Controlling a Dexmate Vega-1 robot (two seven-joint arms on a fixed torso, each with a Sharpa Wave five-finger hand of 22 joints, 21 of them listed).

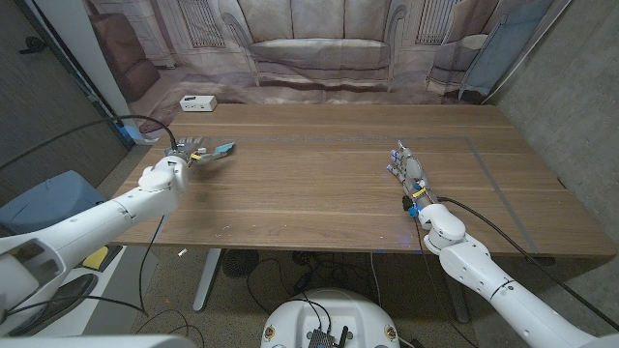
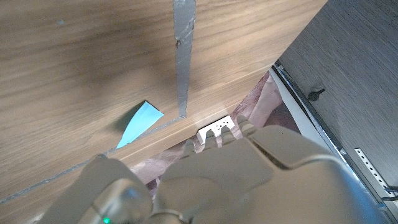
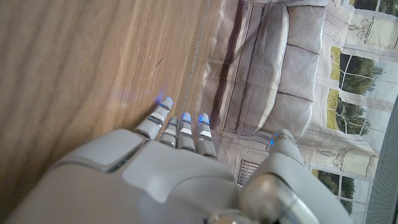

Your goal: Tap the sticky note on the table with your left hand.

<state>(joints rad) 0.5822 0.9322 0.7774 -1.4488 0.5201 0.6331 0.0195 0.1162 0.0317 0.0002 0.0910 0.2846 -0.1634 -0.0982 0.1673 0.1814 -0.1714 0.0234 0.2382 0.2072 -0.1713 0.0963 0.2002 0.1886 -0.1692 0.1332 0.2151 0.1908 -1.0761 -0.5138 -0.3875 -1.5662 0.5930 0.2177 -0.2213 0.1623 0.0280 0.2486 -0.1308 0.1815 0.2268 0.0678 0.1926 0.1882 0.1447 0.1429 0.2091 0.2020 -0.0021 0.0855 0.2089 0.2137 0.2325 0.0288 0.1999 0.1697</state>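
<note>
I see the blue sticky note (image 1: 224,149) near the worktop's (image 1: 329,193) far left corner. My left robot hand (image 1: 186,152) is just beside it, fingers spread, holding nothing. Right robot hand (image 1: 410,172) stands edge-on, fingers straight, together, near the right side.

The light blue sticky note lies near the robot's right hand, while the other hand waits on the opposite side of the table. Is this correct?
Not quite. The light blue sticky note lies near the robot's left hand, not the right; the head view shows this. The right hand is the one that waits on the opposite side of the table.
</note>
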